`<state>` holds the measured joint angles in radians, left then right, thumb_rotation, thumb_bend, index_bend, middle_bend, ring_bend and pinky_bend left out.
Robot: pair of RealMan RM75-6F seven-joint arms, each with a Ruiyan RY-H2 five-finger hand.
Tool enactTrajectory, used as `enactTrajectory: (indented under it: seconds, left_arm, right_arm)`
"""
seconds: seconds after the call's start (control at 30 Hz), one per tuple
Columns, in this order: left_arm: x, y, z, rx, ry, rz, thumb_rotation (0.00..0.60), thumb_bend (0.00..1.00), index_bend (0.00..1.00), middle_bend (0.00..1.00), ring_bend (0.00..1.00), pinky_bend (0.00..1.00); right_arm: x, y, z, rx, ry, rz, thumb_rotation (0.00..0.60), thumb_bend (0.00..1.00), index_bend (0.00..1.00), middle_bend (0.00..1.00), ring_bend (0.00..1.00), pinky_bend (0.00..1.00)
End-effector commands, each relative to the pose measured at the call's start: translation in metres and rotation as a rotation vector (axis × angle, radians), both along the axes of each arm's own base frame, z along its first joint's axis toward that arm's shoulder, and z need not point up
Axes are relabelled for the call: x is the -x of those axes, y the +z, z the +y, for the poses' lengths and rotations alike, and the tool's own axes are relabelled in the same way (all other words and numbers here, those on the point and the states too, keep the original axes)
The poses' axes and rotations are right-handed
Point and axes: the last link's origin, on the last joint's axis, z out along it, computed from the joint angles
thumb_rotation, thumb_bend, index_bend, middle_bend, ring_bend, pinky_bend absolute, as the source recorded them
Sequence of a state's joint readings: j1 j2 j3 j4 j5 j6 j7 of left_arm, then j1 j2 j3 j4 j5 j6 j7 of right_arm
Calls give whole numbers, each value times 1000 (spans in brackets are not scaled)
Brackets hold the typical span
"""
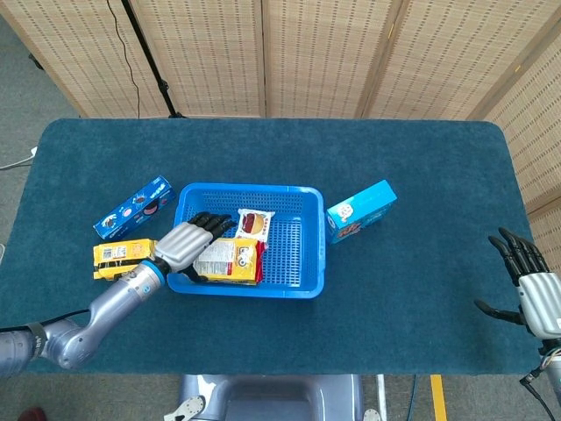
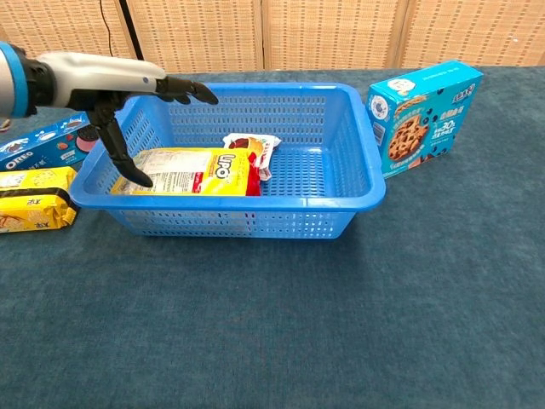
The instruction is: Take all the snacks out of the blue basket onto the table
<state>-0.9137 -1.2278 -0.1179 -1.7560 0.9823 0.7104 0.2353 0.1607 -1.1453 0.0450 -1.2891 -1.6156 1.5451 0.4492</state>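
The blue basket (image 1: 302, 285) (image 2: 358, 128) sits mid-table. Inside lie a yellow snack bag (image 1: 232, 260) (image 2: 192, 172) and a small white packet (image 1: 254, 223) (image 2: 253, 146). My left hand (image 1: 188, 243) (image 2: 119, 89) hovers open over the basket's left side, fingers spread above the yellow bag, holding nothing. Outside on the left lie a blue Oreo box (image 1: 133, 207) (image 2: 47, 145) and a yellow cookie pack (image 1: 121, 257) (image 2: 30, 200). A blue cookie box (image 1: 360, 210) (image 2: 426, 115) stands right of the basket. My right hand (image 1: 530, 285) rests open at the table's right edge.
The table is covered in dark teal cloth (image 1: 412, 263). Woven folding screens (image 1: 333, 53) stand behind it. A black stand and cable (image 1: 145, 53) rise at the back left.
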Motion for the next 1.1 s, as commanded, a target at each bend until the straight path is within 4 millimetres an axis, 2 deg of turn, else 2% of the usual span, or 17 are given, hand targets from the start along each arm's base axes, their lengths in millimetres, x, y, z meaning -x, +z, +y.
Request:
enactTrajectory:
  seconds: [0.03,0.5,0.53,0.6,0.63,0.67,0.73,0.83,1.0,1.1]
  left_arm:
    - [-6,-25,1,53,16,23,600,0,0,0,0,0]
    - [-12,-49,10,31,29,89,600,0,0,0,0,15]
    - [-13,-49,11,18,26,86,600,0,0,0,1,70]
    - [-14,-50,13,-1,21,80,600,11,20,24,86,282]
    - [-14,-51,13,-9,25,77,600,33,84,90,183,424]
    - [-14,-51,13,-12,26,78,600,64,174,181,293,518]
    - [-15,-49,15,-39,25,75,600,114,339,336,411,591]
    - [-15,-48,15,-51,33,65,600,189,469,448,491,627]
    - [-17,-35,17,-95,39,11,600,233,492,466,504,629]
    - [-20,-18,18,-129,36,-62,600,234,493,466,504,629]
  right_arm:
    - [0,0,0,0,1,2,600,0,0,0,0,59]
    - [2,-1,-2,-2,-7,2,600,0,0,0,0,59]
    - [2,-1,-2,-2,-7,2,600,0,0,0,0,59]
    - [2,-1,-3,-2,-7,0,600,0,0,0,0,59]
    - [2,-1,-3,-2,-6,0,600,0,0,0,0,59]
    - [2,-1,-3,-2,-6,0,600,0,0,0,0,59]
    - [1,-1,-2,-4,-4,-2,600,0,0,0,0,59]
    - [1,-1,-2,-5,-3,-3,600,0,0,0,0,59]
    - [-1,-1,-1,-6,5,-6,600,0,0,0,0,59]
    - [-1,0,0,-4,9,-8,600,0,0,0,0,59]
